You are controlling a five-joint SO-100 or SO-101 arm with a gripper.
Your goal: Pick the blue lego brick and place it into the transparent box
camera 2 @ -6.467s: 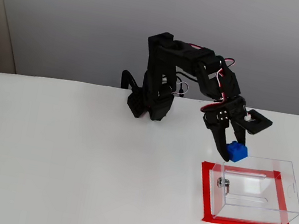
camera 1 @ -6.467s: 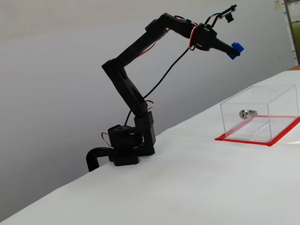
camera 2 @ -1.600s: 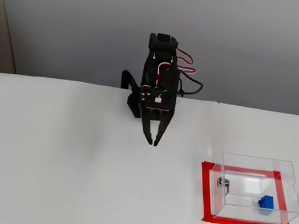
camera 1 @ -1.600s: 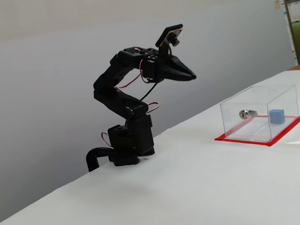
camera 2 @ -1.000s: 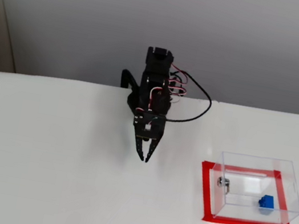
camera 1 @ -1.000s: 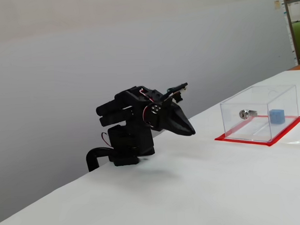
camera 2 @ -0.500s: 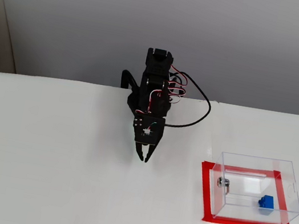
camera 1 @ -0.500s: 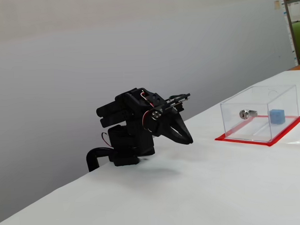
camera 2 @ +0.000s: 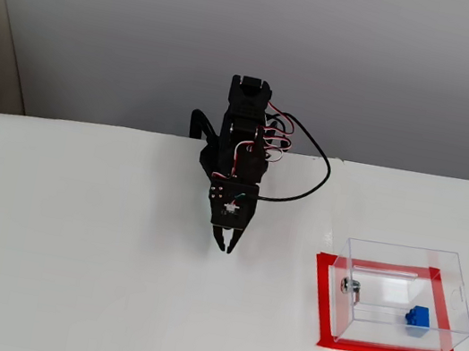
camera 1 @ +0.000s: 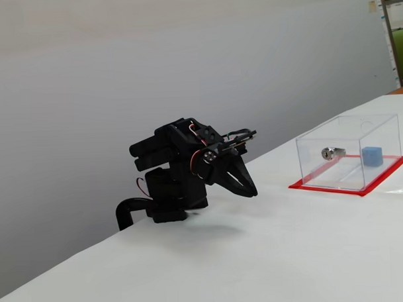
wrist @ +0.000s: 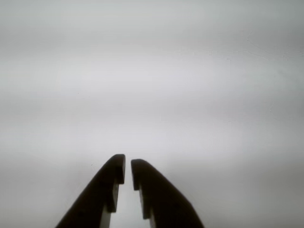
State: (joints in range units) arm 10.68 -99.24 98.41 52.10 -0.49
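The blue lego brick (camera 1: 371, 156) (camera 2: 415, 318) lies inside the transparent box (camera 1: 379, 128) (camera 2: 402, 254), near its right end, inside the red tape outline. A silver lock (camera 2: 351, 289) sits at the box's left side. My gripper (camera 1: 252, 191) (camera 2: 225, 247) (wrist: 126, 166) is folded down close to the arm's base, far left of the box, pointing at the white table. Its fingers are nearly together with only a thin slit between them and hold nothing. The wrist view shows only bare table ahead of the fingertips.
A white table (camera 2: 89, 277) spreads around the arm, ending at a grey wall behind. A black cable (camera 2: 306, 184) loops out to the right of the arm. Shelving (camera 1: 396, 31) stands at the far right edge in a fixed view.
The arm has settled a little lower and nearer its base over the last second, the gripper tilting further down. Brick and box have not moved.
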